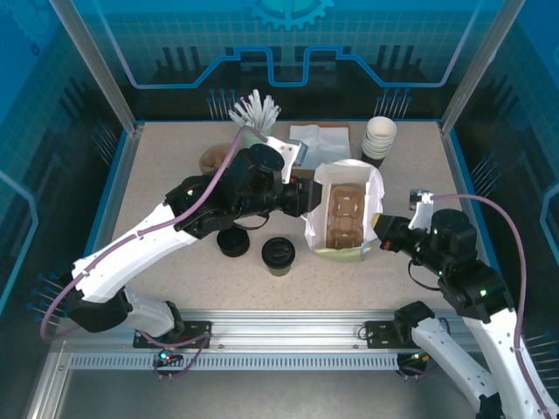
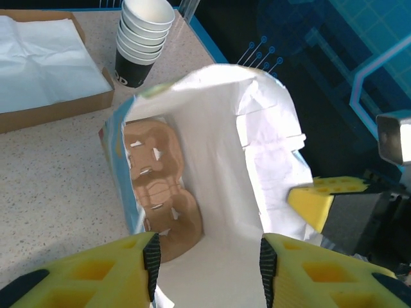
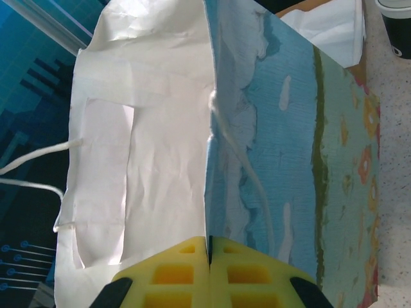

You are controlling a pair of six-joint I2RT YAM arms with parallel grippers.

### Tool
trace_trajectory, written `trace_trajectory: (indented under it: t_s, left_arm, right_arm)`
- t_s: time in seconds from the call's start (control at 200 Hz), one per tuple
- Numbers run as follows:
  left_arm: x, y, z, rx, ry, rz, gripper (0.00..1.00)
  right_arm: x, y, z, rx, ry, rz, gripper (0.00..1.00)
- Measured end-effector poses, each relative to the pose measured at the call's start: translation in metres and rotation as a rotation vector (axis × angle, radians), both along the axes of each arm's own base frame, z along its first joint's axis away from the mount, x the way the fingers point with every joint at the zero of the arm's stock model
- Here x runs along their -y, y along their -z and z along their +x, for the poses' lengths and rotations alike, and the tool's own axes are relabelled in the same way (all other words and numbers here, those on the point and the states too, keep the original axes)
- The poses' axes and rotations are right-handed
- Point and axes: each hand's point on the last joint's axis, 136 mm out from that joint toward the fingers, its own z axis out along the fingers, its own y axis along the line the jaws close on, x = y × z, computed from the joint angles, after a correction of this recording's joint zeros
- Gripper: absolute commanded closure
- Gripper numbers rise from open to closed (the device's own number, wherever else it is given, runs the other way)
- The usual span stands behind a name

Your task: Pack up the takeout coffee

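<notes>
On the speckled beige surface [image 1: 162,175], the dark paper takeout coffee [image 1: 278,256] is stood upright, black lid up, left of the blue-printed paper bag [image 1: 345,214]. The bag's corner is clenched by the right gripper [image 3: 209,247]. The left gripper [image 2: 209,247] is held at its rim, jaws apart. From the left wrist, a brown cardboard carrier [image 2: 160,186] is seen inside. Blue-lit panels [image 1: 279,52] are seen beyond.

Speckled table [image 1: 349,279]: paper bag [image 1: 374,192] stood at 3 o'clock, cup stack [image 1: 379,140] at 1, cardboard napkin tray [image 2: 58,110] at 12, takeout coffee [image 1: 279,255] at 6, black lid [image 1: 233,242] at 7.
</notes>
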Motion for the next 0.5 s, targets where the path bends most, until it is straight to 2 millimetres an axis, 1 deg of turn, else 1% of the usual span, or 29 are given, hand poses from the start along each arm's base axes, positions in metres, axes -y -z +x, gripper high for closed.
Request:
trace_trajectory:
  t_s: [0.13, 0.26, 0.5]
  left_arm:
    - [-0.003, 0.009, 0.001, -0.017, -0.011, 0.017, 0.52]
    - [-0.009, 0.017, 0.002, -0.028, -0.027, 0.033, 0.52]
    - [-0.022, 0.022, 0.001, -0.042, -0.059, 0.029, 0.52]
  right_arm:
    - [-0.007, 0.0, 0.011, -0.078, 0.004, 0.024, 1.0]
    - [-0.011, 0.009, 0.022, -0.164, 0.021, 0.063, 1.0]
    - [0.002, 0.031, 0.036, -0.327, 0.111, 0.147, 1.0]
